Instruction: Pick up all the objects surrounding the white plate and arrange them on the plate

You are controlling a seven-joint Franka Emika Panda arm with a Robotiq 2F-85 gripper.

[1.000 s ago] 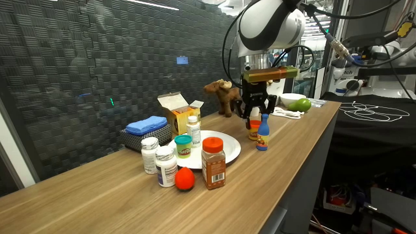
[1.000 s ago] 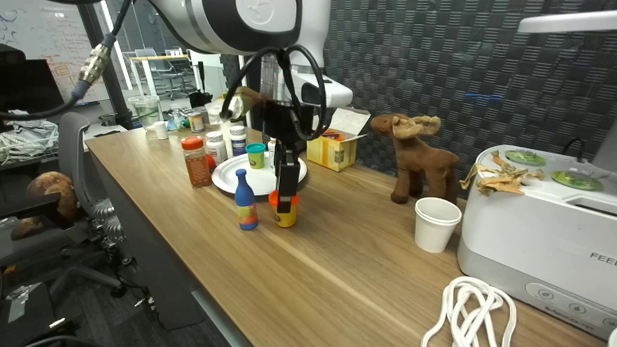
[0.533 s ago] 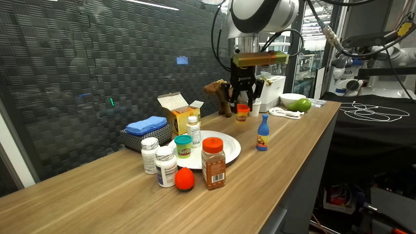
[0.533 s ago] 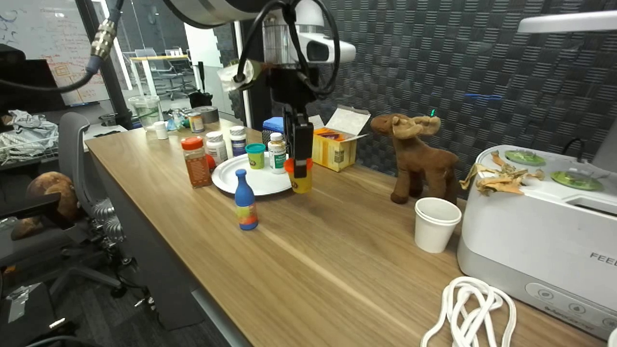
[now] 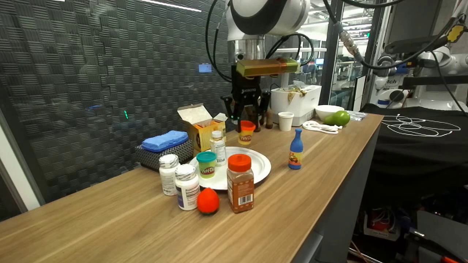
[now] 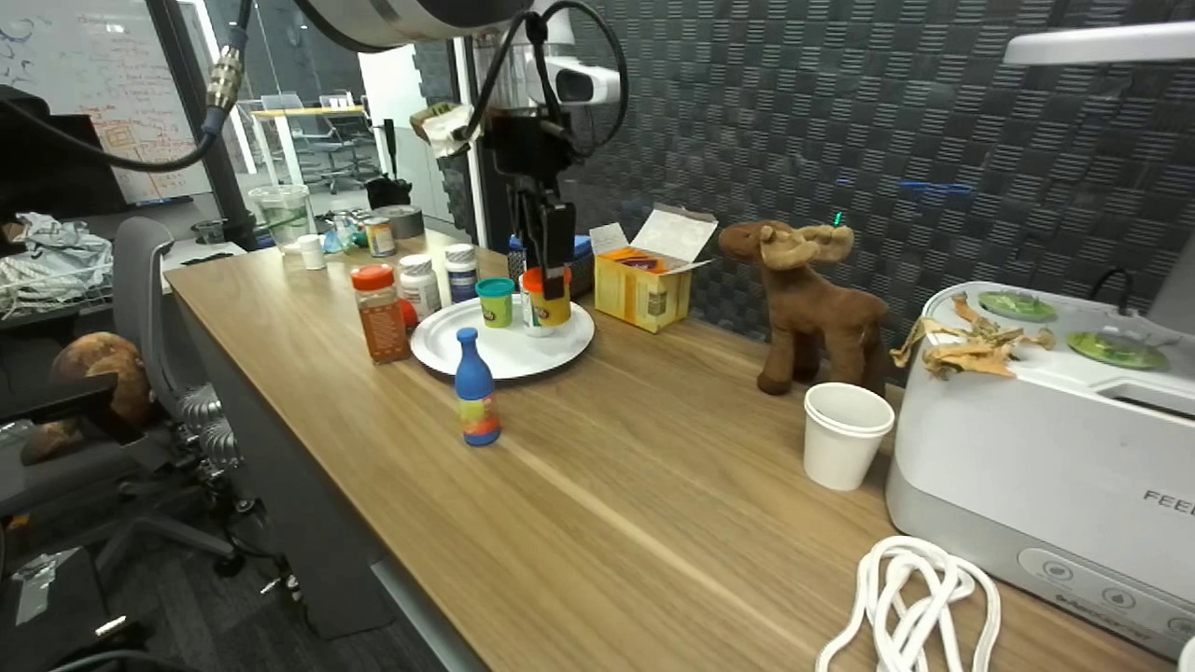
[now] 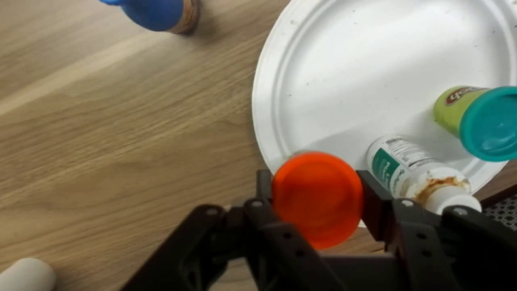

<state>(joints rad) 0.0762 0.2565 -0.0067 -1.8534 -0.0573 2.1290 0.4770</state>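
Observation:
My gripper (image 7: 316,188) is shut on the orange-lidded Play-Doh can (image 5: 245,134), held upright in the air near the white plate's edge (image 5: 261,164). In the wrist view the can's lid covers part of the rim. On the plate stand a teal-lidded can (image 7: 490,121) and a white bottle with green label (image 7: 398,161). The blue bottle (image 5: 295,149) stands on the table apart from the plate. Around the plate's other side are a red-capped spice jar (image 5: 240,188), a red-orange pointed object (image 5: 207,201) and two white pill bottles (image 5: 187,190) (image 5: 169,177).
An open yellow box (image 6: 644,289) and a dark case with a blue cloth (image 5: 164,141) stand by the wall. A plush moose (image 6: 817,308), paper cups (image 6: 845,439), a white appliance (image 6: 1055,448), white rope (image 6: 910,607) and a green pear-like item (image 5: 338,118) are further along.
The gripper closed on the orange-lidded can, lifted it off the table from beside the blue bottle, and carried it over toward the plate and yellow box. The other objects stayed put.

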